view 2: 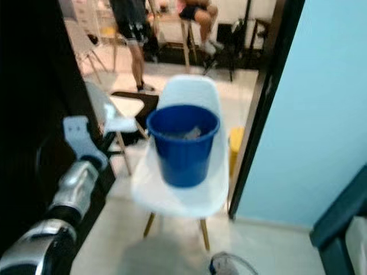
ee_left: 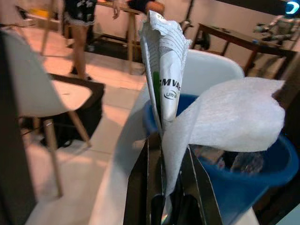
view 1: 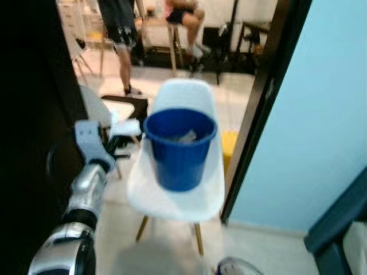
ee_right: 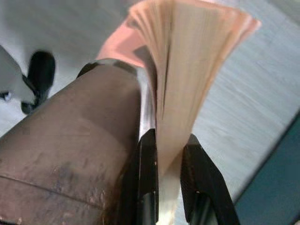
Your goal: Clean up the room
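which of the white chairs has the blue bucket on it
The white chair in the doorway, straight ahead, carries the blue bucket on its seat. The other white chair, further left and behind the left gripper, has none.

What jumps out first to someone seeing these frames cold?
The blue bucket standing on the white chair in the doorway, trash already inside. Beside its rim, the left gripper is shut on crumpled paper trash. The right gripper is shut on a book, held over the floor.

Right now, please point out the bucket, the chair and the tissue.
bucket (view 1: 179, 160): left eye view, front wall.
chair (view 1: 183, 93): left eye view, backrest.
tissue (ee_left: 234, 112): left wrist view, its flat middle.
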